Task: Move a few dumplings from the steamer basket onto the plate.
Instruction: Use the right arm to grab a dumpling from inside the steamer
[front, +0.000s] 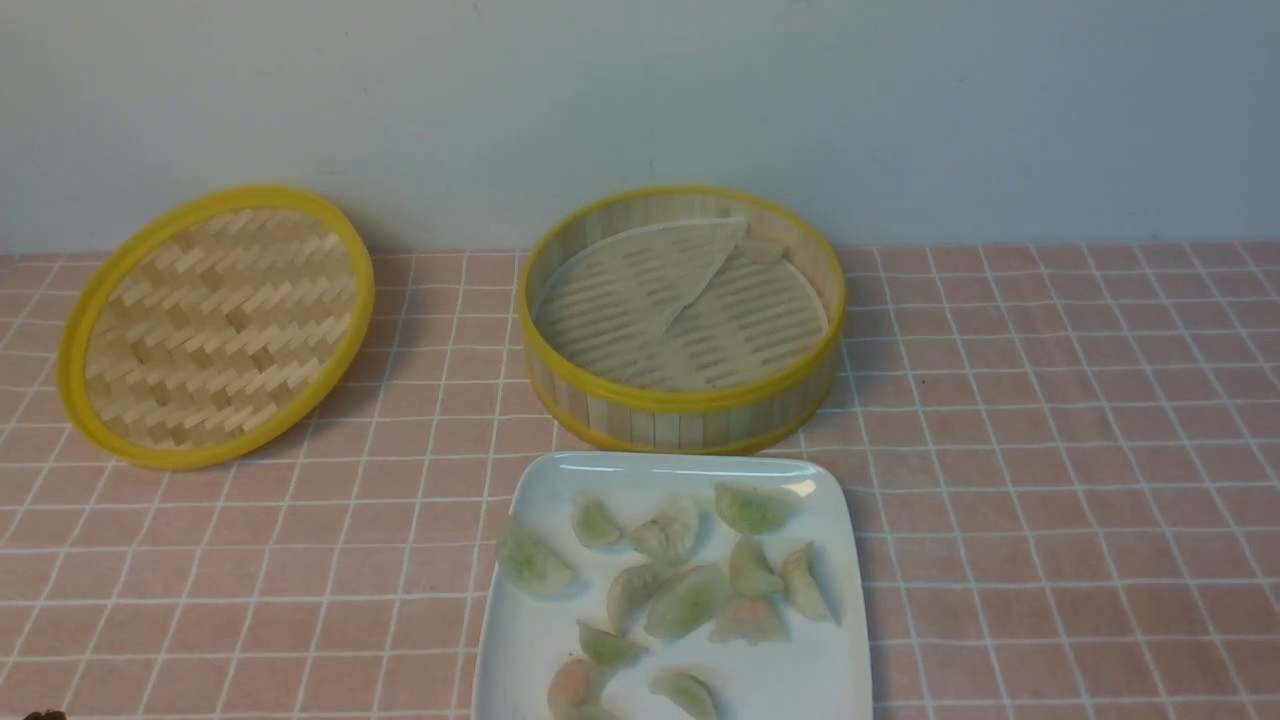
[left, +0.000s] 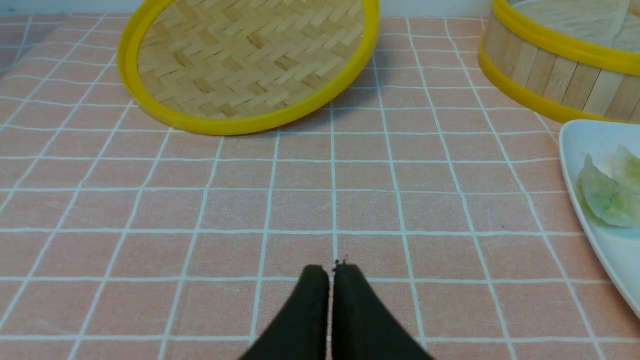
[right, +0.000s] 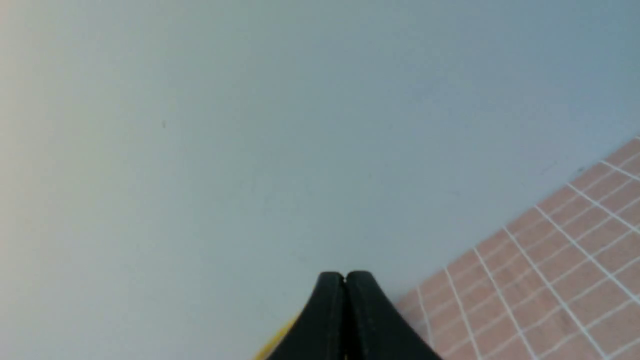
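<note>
The plate (front: 520, 650), cut off by the front view's lower edge, holds the dumplings (front: 686, 600); one sits at its left rim. Just behind it, the basket (front: 690, 405) shows only liners (front: 640, 285). The lid (front: 215, 325) is well left, and open cloth (front: 1050, 450) lies to the right. Left gripper (left: 331, 272) and right gripper (right: 345, 277) have fingers pressed together, holding nothing.

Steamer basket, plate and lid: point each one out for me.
steamer basket (front: 680, 425): front view, on the near slat wall.
plate (front: 525, 650): front view, on the bare left part.
lid (front: 215, 325): front view, on the woven centre.
</note>
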